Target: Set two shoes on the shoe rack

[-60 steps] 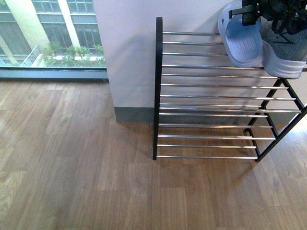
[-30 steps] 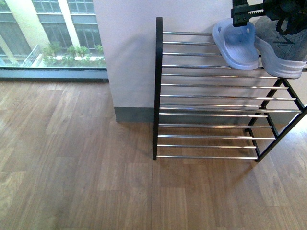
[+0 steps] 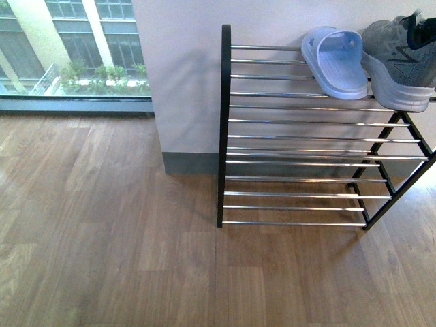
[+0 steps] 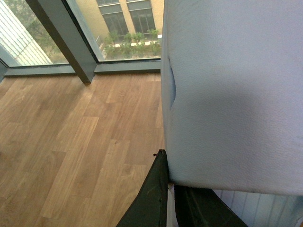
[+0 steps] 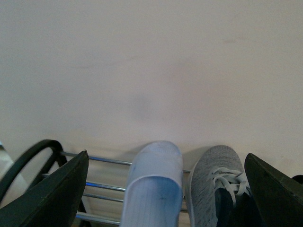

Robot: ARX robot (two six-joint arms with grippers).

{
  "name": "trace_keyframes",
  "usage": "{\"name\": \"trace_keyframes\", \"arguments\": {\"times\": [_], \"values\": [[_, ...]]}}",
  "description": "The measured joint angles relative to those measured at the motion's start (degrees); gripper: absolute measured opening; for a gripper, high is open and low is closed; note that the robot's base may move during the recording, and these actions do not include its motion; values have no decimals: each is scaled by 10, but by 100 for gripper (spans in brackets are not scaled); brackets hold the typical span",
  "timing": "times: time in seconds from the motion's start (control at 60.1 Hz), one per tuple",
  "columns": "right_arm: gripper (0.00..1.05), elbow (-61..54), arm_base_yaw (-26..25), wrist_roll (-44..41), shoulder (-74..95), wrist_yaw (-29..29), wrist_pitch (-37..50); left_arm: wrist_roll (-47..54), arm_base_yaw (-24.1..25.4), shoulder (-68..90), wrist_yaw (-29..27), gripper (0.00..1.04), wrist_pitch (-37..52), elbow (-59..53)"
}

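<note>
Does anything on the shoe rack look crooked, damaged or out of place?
Nothing damaged. The blue slide lies angled across the top rods of the shoe rack, beside the grey sneaker, whose sole overhangs the front rod slightly. They are two different shoes, not a pair.

pale blue slide [image 3: 335,60], grey sneaker [image 3: 397,58], black-and-chrome rack [image 3: 225,122]

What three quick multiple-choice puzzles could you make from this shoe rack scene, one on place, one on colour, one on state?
1. Where does the slide sandal lie?
A. floor
B. top tier of the shoe rack
C. bottom tier

2. What colour is the sneaker?
A. grey
B. red
C. black

3. How are the right gripper's jaws?
A. shut on the sandal
B. shut on the sneaker
C. open, holding nothing

Answers: B, it rests on the uppermost rods; A, grey knit over a white sole; C, its fingers stand wide apart in the right wrist view.
</note>
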Motion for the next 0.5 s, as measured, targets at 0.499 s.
{"name": "trace_keyframes", "arguments": {"times": [0.499], "values": [[95,-356,-86,80,-112,-21,291,0,0,0,0,2,0,0]]}}
